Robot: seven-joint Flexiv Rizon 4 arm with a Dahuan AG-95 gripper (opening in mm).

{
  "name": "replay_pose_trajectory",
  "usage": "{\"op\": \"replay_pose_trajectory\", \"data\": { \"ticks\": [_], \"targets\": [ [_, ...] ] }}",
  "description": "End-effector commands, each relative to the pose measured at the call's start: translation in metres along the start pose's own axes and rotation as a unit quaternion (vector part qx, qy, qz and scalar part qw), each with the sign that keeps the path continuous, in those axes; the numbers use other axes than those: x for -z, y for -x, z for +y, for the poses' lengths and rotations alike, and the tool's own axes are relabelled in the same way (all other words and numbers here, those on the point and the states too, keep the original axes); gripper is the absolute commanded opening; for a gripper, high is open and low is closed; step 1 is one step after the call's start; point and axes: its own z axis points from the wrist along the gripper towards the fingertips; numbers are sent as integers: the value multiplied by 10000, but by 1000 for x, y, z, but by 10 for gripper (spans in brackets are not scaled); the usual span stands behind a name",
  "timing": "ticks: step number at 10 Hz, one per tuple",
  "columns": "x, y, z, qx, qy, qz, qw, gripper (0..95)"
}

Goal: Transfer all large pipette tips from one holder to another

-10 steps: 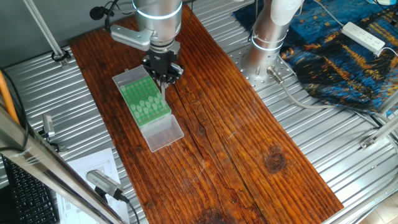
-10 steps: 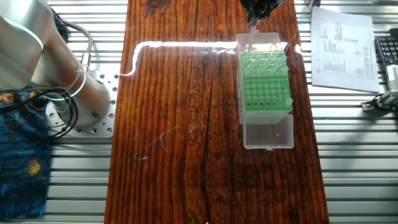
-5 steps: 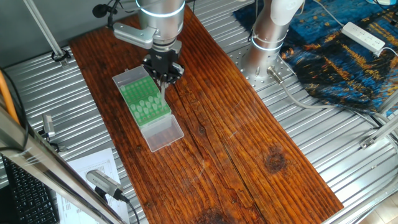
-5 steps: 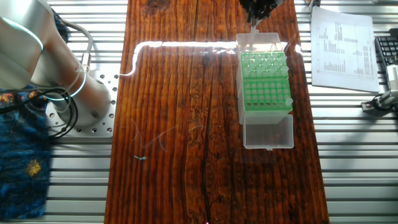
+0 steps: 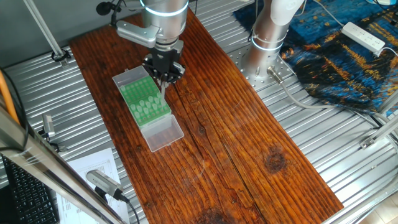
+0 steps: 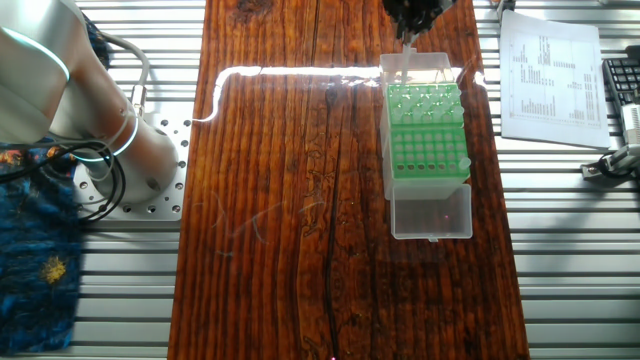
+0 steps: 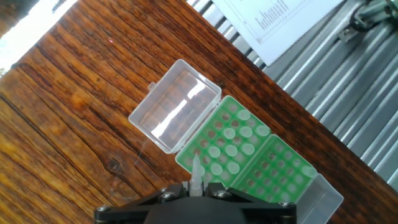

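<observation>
Two high fixed views face the table (image 5: pixel 249 155) from opposite sides; close hand view shares green rack (image 7: pixel 249 155).

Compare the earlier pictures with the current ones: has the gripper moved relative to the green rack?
No. In one fixed view the gripper, holding a pipette tip, has stayed in place relative to the green rack, which has not moved either.

Robotics lab bench, dark wooden surface (image 5: pixel 236 143) on ribbed metal decking (image 5: pixel 323 143), bolted robot base (image 6: pixel 130 150) with cables, green pipette-tip rack (image 6: pixel 427 135), printed data sheet (image 6: pixel 548 75), power strip (image 5: pixel 364 36), keyboard (image 5: pixel 25 193)
</observation>
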Motion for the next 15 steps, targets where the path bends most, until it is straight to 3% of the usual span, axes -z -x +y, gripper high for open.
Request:
{"op": "replay_pose_trajectory", "data": {
  "ticks": [1, 4, 5, 11, 14, 15],
  "targets": [
    [1, -2, 1, -29, -9, -24, 10000, 0],
    [-2, 1, 3, -22, 18, 58, 10000, 0],
    [-3, 2, 3, -24, 29, 82, 10000, 190],
    [-6, 2, 3, 74, 32, 146, 9999, 190],
    [-9, -9, -16, 254, 69, 107, 9996, 190],
    [-12, -15, -30, 302, 84, 95, 9995, 190]
  ]
}}
